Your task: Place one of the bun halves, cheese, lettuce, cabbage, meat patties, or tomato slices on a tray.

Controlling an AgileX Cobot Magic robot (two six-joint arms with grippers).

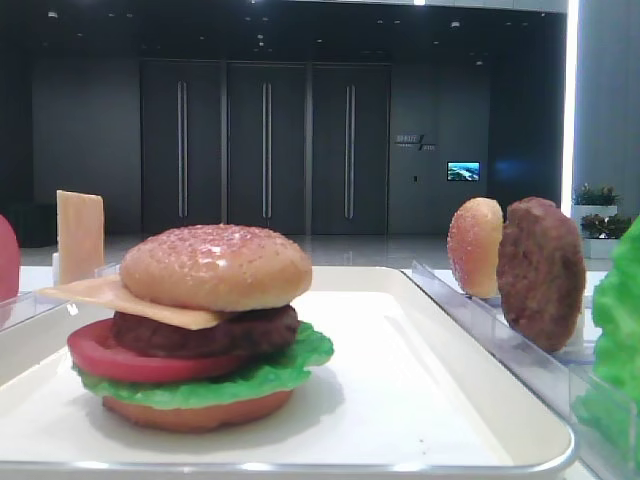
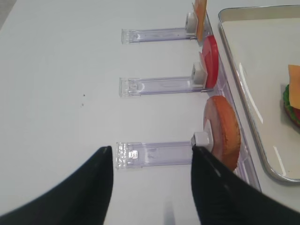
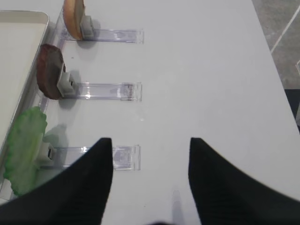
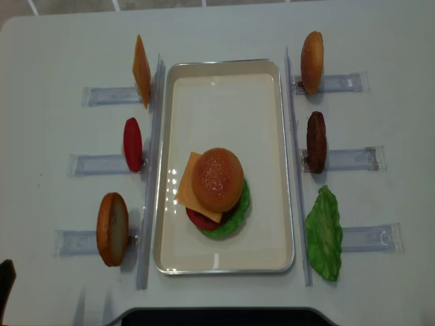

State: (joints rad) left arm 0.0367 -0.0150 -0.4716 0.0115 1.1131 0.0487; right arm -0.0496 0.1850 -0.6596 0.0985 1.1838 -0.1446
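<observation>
Presently, item: assembled burger on the white tray (image 4: 170, 261), seeded bun top (image 4: 217, 178) seated over cheese slice (image 4: 188, 187), patty, tomato and lettuce; your right gripper (image 3: 150, 180) hangs over bare table beside the spare lettuce leaf (image 3: 24, 147), jaws apart and empty; left gripper (image 2: 151, 185) likewise parted, holding nothing; hazard: the off-centre cheese could let the bun top slide if you bump the tray.

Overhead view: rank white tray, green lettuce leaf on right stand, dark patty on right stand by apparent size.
1. White rectangular tray, largest by far.
2. Green ruffled lettuce leaf.
3. Dark brown meat patty, smallest; it stands edge-on to this camera, so its face is foreshortened.
</observation>
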